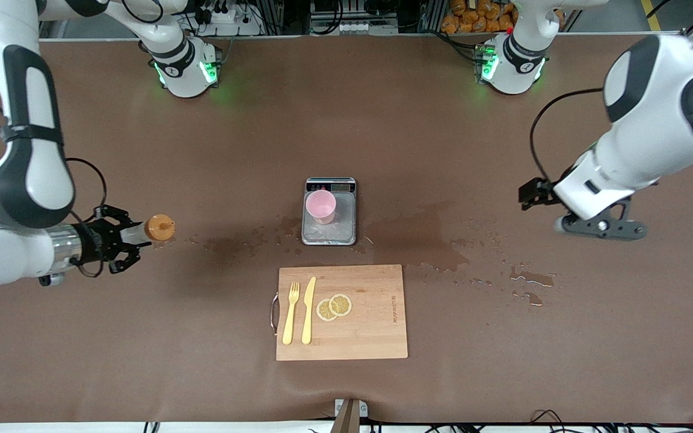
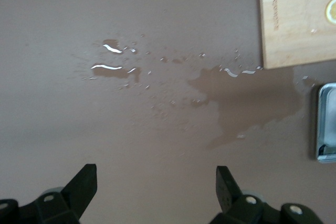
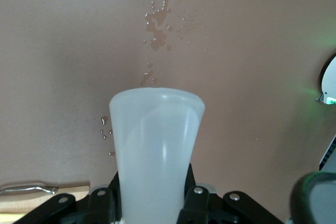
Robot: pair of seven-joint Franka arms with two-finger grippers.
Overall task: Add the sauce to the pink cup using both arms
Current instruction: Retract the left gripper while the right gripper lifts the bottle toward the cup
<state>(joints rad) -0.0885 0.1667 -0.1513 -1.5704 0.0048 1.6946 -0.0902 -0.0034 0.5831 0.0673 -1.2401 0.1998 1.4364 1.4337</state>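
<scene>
Two lemon slices (image 1: 334, 307) on cutting board (image 1: 376, 337)

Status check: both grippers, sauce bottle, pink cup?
Right gripper jaws shut on whitish squeeze bottle with orange cap, toward right arm's end. Left gripper open, moving over dry table beside wet patches. Pink plastic cup upright on grey scale. Path clear.

Pink cup (image 1: 321, 207) on the scale (image 1: 329, 231) at mid-table; cutting board (image 1: 370, 337) nearer the front camera than the scale, fork (image 1: 290, 313), knife (image 1: 308, 310) and lemon slices (image 1: 334, 307) on it; sauce (image 1: 155, 229) toward the right arm's end; puddles (image 1: 530, 278) toward the left arm's end
</scene>
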